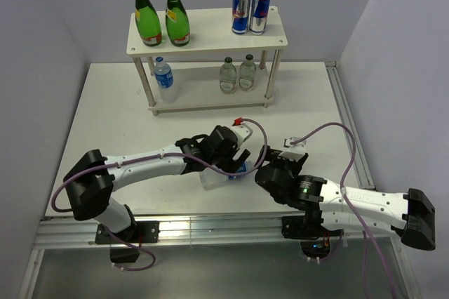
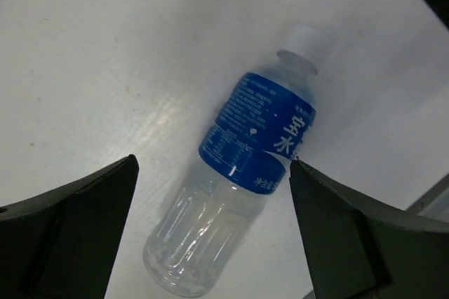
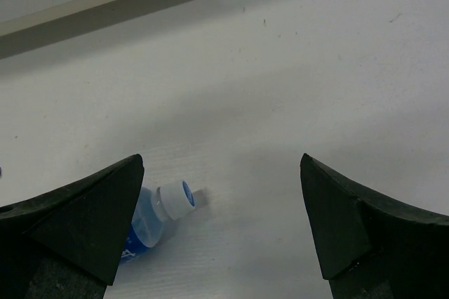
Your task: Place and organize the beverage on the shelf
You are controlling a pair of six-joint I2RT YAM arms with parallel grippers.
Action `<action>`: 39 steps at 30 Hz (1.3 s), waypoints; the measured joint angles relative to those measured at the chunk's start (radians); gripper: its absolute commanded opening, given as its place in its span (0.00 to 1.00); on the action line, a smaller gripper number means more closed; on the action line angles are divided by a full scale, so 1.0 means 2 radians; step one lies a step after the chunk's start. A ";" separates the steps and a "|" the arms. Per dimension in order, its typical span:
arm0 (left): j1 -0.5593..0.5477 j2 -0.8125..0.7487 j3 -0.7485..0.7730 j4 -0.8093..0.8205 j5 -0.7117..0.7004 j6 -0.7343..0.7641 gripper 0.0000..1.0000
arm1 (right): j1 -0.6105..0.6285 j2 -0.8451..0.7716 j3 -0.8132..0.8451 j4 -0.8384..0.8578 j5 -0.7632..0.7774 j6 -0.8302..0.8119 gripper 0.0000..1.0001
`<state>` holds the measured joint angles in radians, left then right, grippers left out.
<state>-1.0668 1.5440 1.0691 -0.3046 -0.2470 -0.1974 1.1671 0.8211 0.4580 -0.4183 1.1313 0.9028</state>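
Top external view counts six bottles and two cans: on the upper board of the cream shelf (image 1: 210, 43) stand two green bottles (image 1: 148, 20) at the left and two blue-and-silver cans (image 1: 250, 11) at the right. On the lower board stand one upright blue-label bottle (image 1: 164, 78) at the left and two pale clear bottles (image 1: 236, 74) side by side toward the right. The sixth, a lying blue-label bottle (image 1: 216, 179), rests on its side on the table (image 1: 316, 102), well in front of the shelf, beneath the left gripper (image 1: 237, 164). In the left wrist view that gripper's fingers are spread wide on either side of the bottle, gripping nothing; whether the right-hand finger (image 2: 337, 229) touches the label cannot be told. The right gripper (image 3: 222, 160) is also spread and empty, hanging over bare tabletop just beside the bottle's cap. The table is plain white, closed in by pale grey-lilac walls (image 1: 56, 4) at the back and both sides, with a metal rail (image 1: 210, 227) along the near edge. Purple cables (image 1: 330, 128) loop over both arms. From above, the right gripper covers the lying bottle's neck and cap. The right wrist view shows only its cap and shoulder, and the shelf is cropped to a board edge and one leg. The label's small print is unreadable.
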 measured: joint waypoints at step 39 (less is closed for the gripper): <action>-0.001 0.160 0.043 0.007 0.065 0.021 0.00 | 0.000 -0.015 0.000 -0.003 -0.003 0.000 1.00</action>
<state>-1.0691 1.8641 1.1561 -0.2905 -0.1177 -0.1547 1.1671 0.7902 0.4572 -0.4244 1.1244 0.9035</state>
